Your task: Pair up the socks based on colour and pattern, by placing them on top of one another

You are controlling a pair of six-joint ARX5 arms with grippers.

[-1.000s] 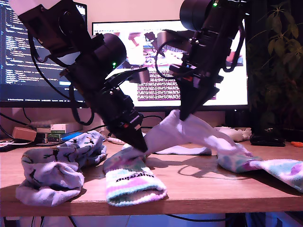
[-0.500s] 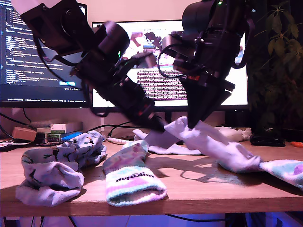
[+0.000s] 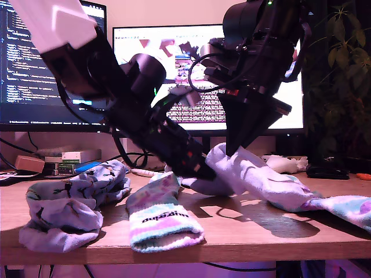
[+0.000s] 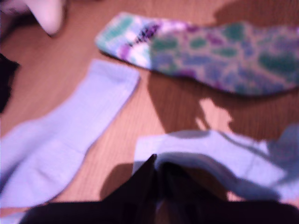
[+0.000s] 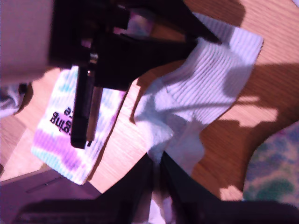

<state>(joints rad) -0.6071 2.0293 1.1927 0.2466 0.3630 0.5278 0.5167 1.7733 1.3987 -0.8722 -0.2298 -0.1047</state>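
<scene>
My first gripper (image 4: pixel 156 161) and my second gripper (image 5: pixel 156 161) are each pinching shut on one white sock (image 3: pixel 255 174) near the exterior view's middle, holding it slung between them just above the table (image 3: pixel 243 226) — probably so it spreads flat over the other white sock (image 4: pixel 60 135) lying nearby.

Wooden table (image 3: pixel 243 223), strewn socks (image 3: pixel 159 217), perhaps boxes (image 3: pixel 72 157) behind.

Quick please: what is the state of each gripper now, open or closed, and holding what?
My first gripper: closed, pinching the white sock.
My second gripper: closed on the same white sock, holding that part raised off the table.
</scene>
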